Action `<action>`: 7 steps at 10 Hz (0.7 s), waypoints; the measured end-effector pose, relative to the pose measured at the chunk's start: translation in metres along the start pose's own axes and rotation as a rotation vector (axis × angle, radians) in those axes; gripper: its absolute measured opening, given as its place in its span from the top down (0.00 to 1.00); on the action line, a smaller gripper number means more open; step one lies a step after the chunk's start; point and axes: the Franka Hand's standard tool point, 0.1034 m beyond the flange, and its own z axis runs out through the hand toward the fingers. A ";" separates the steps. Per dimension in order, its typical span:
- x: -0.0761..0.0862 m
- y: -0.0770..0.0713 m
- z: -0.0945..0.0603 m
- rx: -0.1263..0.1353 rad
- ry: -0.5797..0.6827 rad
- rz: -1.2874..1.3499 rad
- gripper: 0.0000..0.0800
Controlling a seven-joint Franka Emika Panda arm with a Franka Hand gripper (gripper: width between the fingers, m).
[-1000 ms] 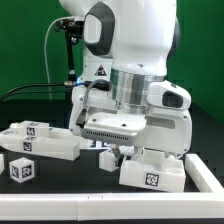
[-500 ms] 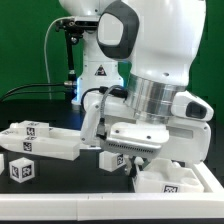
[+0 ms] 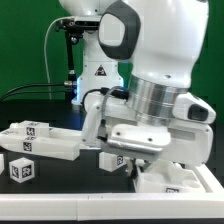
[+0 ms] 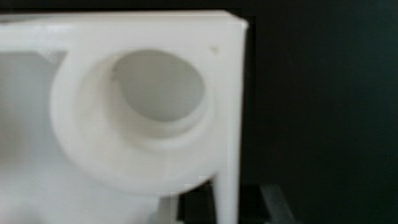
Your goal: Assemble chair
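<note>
Since a second ago the arm has swung toward the exterior view's right and tipped its wrist over; across the last half second it has hardly shifted; the chair block under it now sits further to that side than it did.

Nearest the exterior camera, that chair block [image 3: 172,180] rests on the black table [image 3: 70,178] close to its front edge, with a small tagged cube [image 3: 20,170] well apart on the exterior view's left; the wrist view is nearly filled by the same block [image 4: 125,110], showing a round recess [image 4: 157,85]. Just behind, the gripper [image 3: 137,166] hangs low at the block's inner end, jaws drawn nearly together, pinching the block's thin wall. A short tagged piece [image 3: 113,160] lies just beside it; further back lies the long bar [image 3: 45,143].

Risks, as I judge them: the jaws pinch only the block's thin wall, so a push off-centre may spin the block or slide it toward the table edge; the tilted wrist may clip the short piece; any descent could jam onto the block.
</note>
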 end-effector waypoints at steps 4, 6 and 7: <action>-0.001 0.003 0.005 0.054 0.076 -0.018 0.95; -0.001 0.003 0.005 0.067 0.097 -0.020 0.95; 0.000 0.002 0.005 0.068 0.097 -0.020 0.84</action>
